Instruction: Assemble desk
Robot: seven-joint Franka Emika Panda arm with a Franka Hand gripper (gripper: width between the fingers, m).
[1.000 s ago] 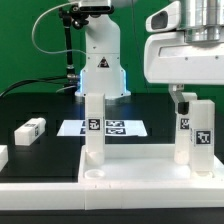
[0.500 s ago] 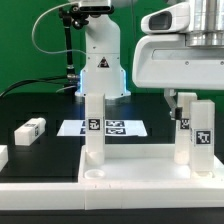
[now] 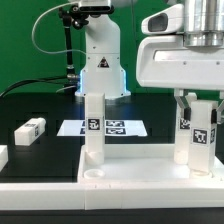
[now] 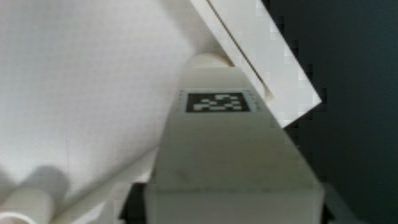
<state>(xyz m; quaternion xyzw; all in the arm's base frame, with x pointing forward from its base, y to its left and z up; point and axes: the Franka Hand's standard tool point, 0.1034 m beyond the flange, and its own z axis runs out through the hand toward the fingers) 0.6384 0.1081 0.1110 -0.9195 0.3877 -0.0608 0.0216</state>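
The white desk tabletop (image 3: 140,182) lies flat at the front of the exterior view. Three tagged white legs stand upright in its sockets: one leg (image 3: 94,125) toward the exterior view's left, the other two (image 3: 197,135) on the exterior view's right. My gripper (image 3: 198,106) has come down over the top of the front right leg, one finger (image 3: 183,104) pressed to each side of it. In the wrist view that leg (image 4: 222,150) fills the space between the dark jaws of my gripper (image 4: 228,205), above the tabletop (image 4: 89,90).
A loose tagged leg (image 3: 30,128) lies on the black table at the exterior view's left, with another white piece (image 3: 3,156) at the edge. The marker board (image 3: 115,127) lies behind the tabletop, before the robot base (image 3: 100,60).
My gripper has sunk lower over the front right leg, and its fingers have closed in from wide apart onto the leg's sides. The leg itself has stayed upright.
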